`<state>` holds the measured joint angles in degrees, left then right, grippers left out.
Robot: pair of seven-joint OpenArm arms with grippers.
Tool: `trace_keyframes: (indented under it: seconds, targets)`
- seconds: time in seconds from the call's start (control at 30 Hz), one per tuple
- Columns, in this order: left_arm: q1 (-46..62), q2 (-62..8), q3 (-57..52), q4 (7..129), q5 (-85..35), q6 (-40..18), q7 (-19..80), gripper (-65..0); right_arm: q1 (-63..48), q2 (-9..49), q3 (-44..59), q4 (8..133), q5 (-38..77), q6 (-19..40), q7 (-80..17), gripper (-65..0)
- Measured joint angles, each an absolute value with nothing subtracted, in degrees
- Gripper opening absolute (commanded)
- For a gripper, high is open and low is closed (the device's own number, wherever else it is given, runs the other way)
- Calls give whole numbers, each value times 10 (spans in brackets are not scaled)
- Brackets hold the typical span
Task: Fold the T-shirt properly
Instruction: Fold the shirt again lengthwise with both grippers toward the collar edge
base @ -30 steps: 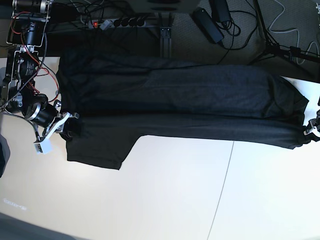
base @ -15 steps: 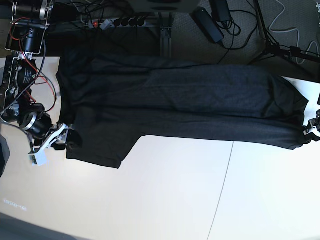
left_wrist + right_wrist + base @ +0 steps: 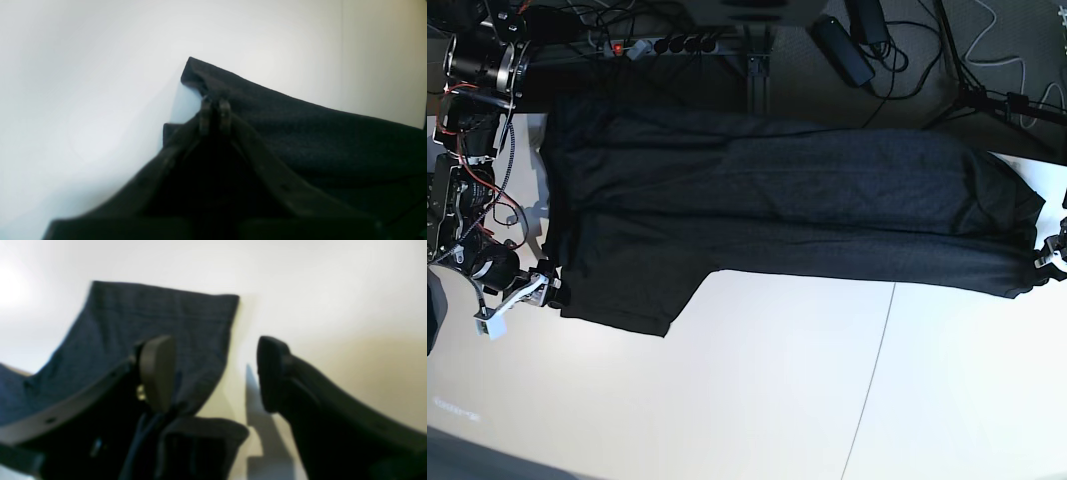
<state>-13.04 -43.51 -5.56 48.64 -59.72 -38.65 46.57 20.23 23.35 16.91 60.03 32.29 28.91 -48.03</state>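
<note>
The black T-shirt [image 3: 807, 210] lies stretched lengthwise across the far half of the white table [image 3: 757, 400], plain side up, with one sleeve [image 3: 627, 295] pointing toward the front. My left gripper [image 3: 1039, 262] sits at the shirt's right end. In the left wrist view it [image 3: 215, 111] is shut on a raised corner of the cloth [image 3: 317, 140]. My right gripper [image 3: 545, 290] is at the shirt's left edge beside the sleeve. In the right wrist view it [image 3: 213, 373] is open, one finger [image 3: 156, 373] over the cloth [image 3: 160, 316], the other over bare table.
A power strip [image 3: 662, 45], a black power adapter [image 3: 842, 45] and cables lie on the floor behind the table. A stand's leg [image 3: 987, 95] is at the back right. A thin seam [image 3: 877, 350] runs down the tabletop.
My right gripper has moved toward the front left, along the shirt's left edge. The left gripper and the shirt's right end have stayed put.
</note>
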Motion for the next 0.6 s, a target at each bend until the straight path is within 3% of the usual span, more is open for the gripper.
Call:
trace_keyframes:
  seconds: [0.3,0.6]
  targets:
    - [-130,-435,-56,486,-610,-387,467,-650,203,225,170,562,325,289,-466,-267]
    - [-130,-435,-56,486,-618,-387,474,-650,207,177,171,562,332,289,-454,-268]
